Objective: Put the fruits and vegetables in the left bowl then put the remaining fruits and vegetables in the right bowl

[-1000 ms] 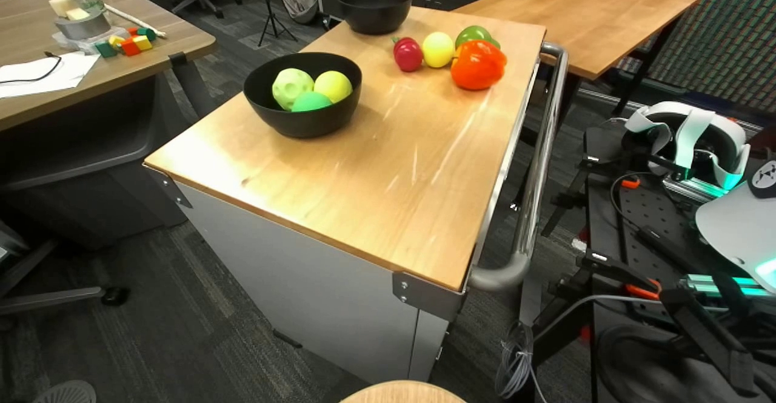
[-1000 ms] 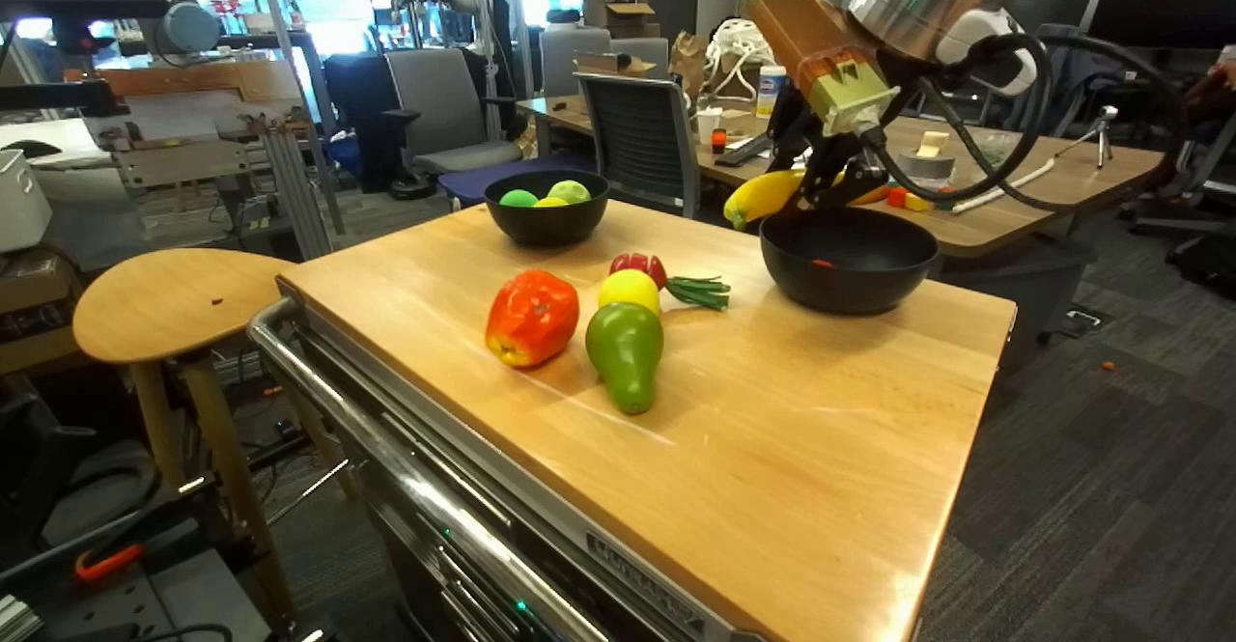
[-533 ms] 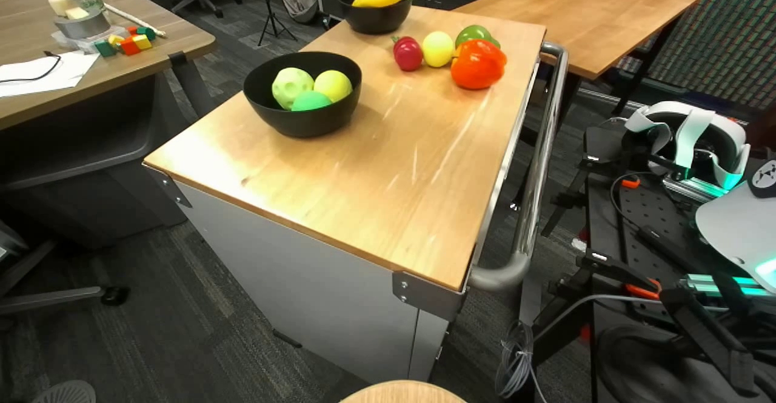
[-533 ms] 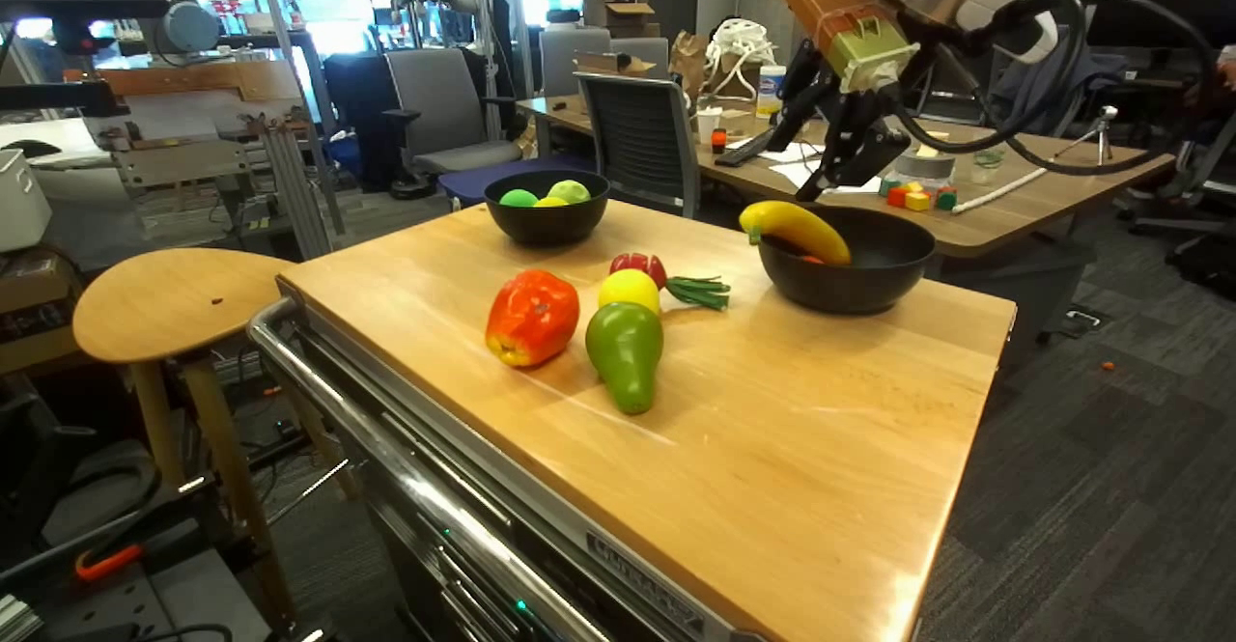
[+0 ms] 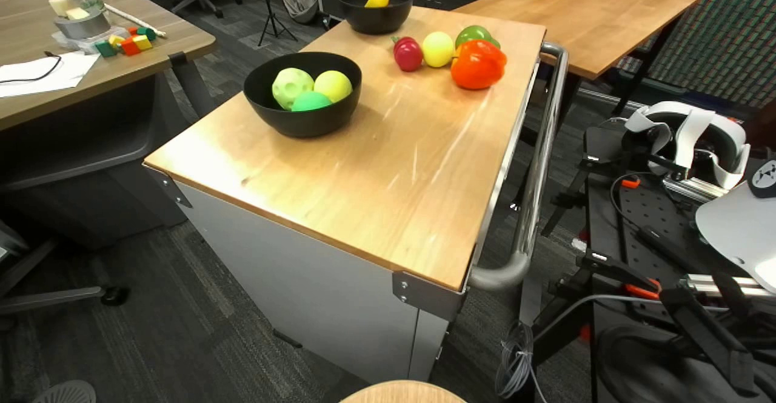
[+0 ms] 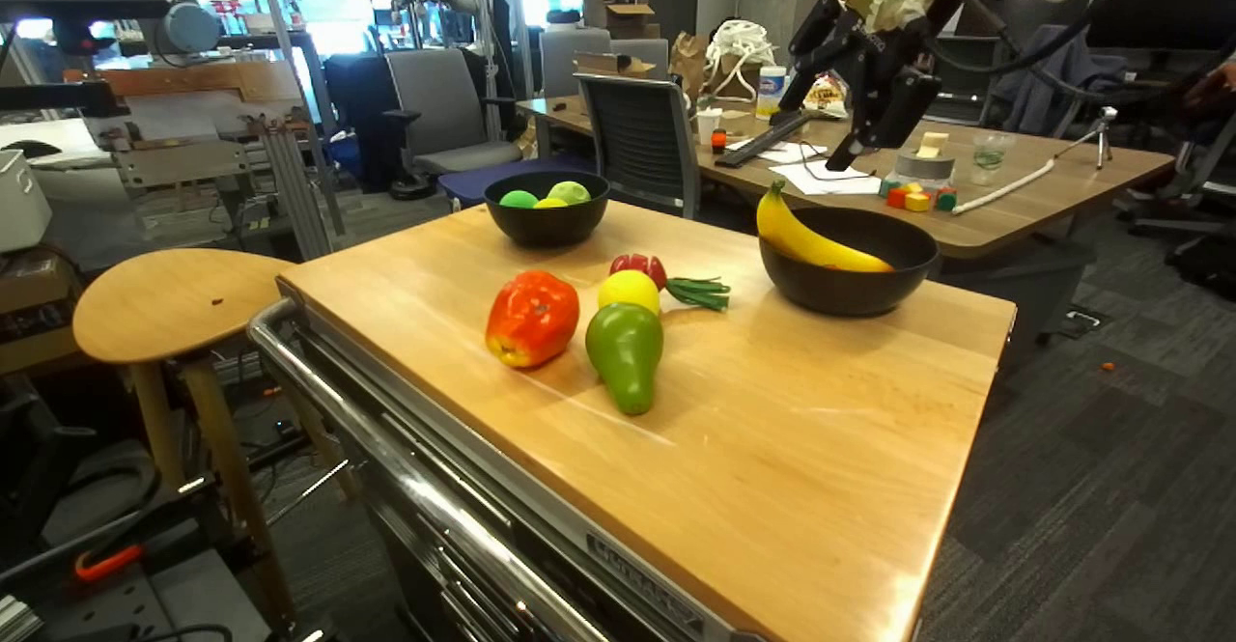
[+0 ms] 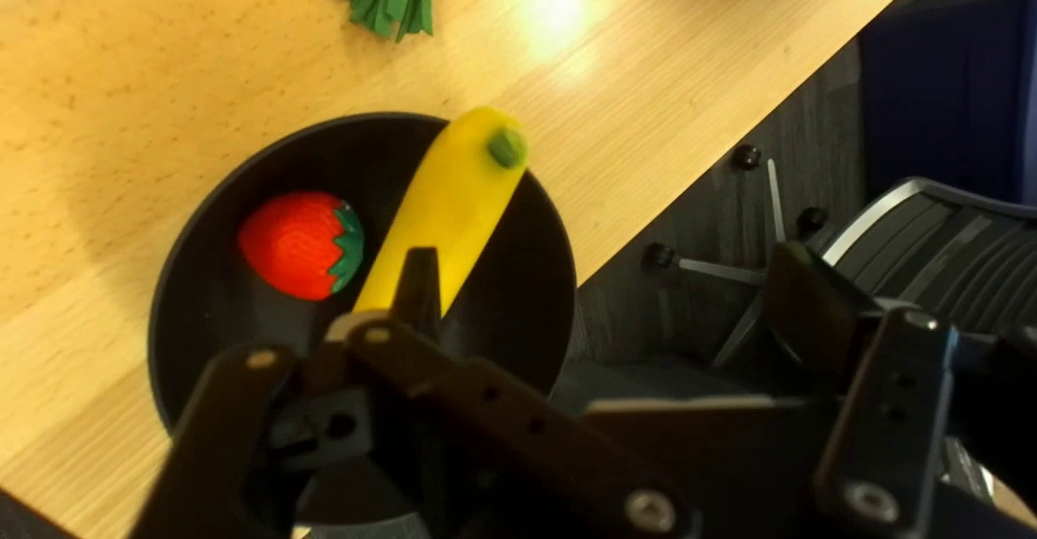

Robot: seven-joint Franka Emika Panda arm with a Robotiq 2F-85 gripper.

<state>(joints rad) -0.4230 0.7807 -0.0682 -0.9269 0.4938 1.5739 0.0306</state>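
In the right bowl [image 6: 850,290] lies the yellow banana [image 6: 821,241], one end propped over the rim. A red strawberry [image 7: 292,243] sits beside it. Above this bowl my gripper [image 6: 805,140] hangs open, its fingers [image 7: 810,304] wide apart with nothing between them. The left bowl [image 5: 303,121] holds a pale green ball [image 5: 292,88], a yellow fruit [image 5: 333,86] and a bright green ball [image 5: 311,101]. On the tabletop are a red-orange fruit [image 6: 533,319], a yellow round fruit [image 6: 628,292], a green pear-shaped fruit [image 6: 626,357] and a dark red radish [image 6: 637,265] with green leaves.
The wooden cart top [image 6: 772,449] carries both bowls, with a metal handle bar [image 6: 415,468] along one side. A round stool [image 6: 174,299] and a chair [image 6: 637,140] stand close by. Behind the right bowl is a desk [image 6: 1053,179] with blocks, tape and paper.
The gripper has opened, let go of the banana and risen away from the right bowl. The banana has dropped into that bowl and tipped, so one end now points up over the rim.
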